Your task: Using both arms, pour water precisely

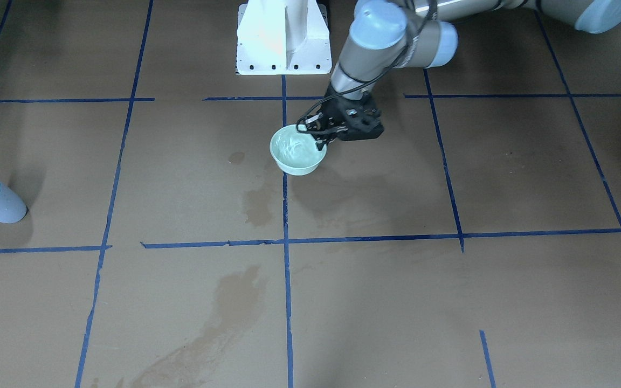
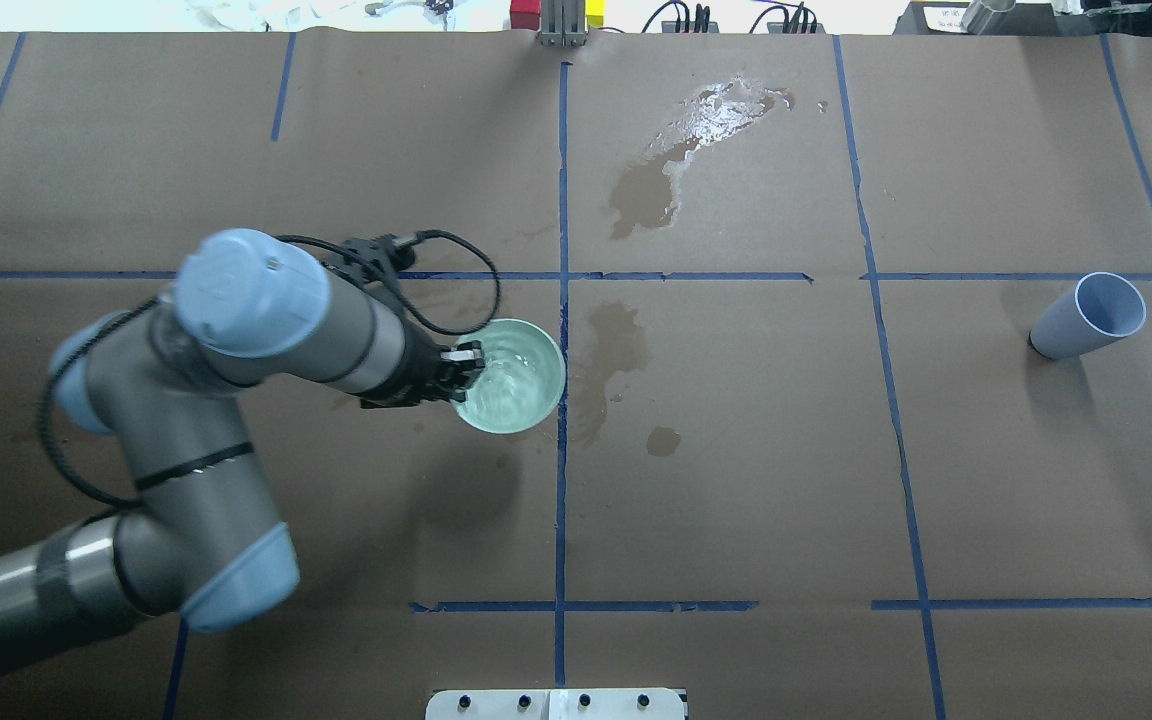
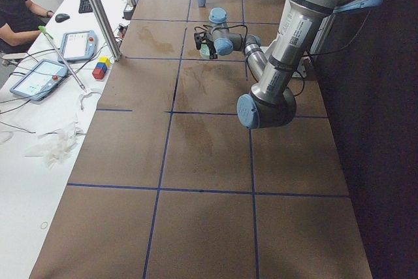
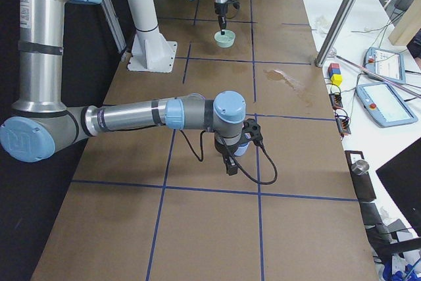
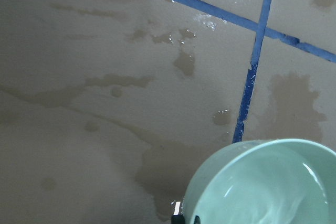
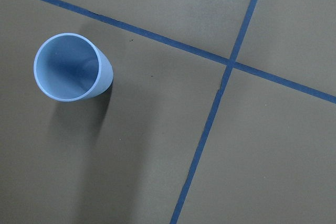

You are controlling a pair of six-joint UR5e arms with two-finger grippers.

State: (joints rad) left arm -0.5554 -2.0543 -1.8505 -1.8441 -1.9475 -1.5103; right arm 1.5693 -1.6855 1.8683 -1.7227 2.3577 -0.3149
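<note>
A mint-green bowl [image 2: 511,388] holds clear, rippling water [image 2: 521,375] near the table's centre line. My left gripper [image 2: 466,362] is shut on the bowl's near-left rim and keeps the bowl about level; it also shows in the front view [image 1: 318,141]. The left wrist view shows the bowl [image 5: 262,187] just over wet paper. A light-blue cup [image 2: 1088,315] stands empty at the far right, apart from the bowl. The right wrist view looks down into the cup [image 6: 72,66]. My right gripper [image 4: 231,166] shows only in the right side view, and it is open.
Brown paper with blue tape lines covers the table [image 2: 736,480]. A glossy spilled pool [image 2: 706,110] lies at the far centre, and damp stains [image 2: 616,350] lie beside the bowl. The white pedestal [image 1: 283,37] stands at the robot's side. Tablets [image 4: 381,97] lie on a side bench.
</note>
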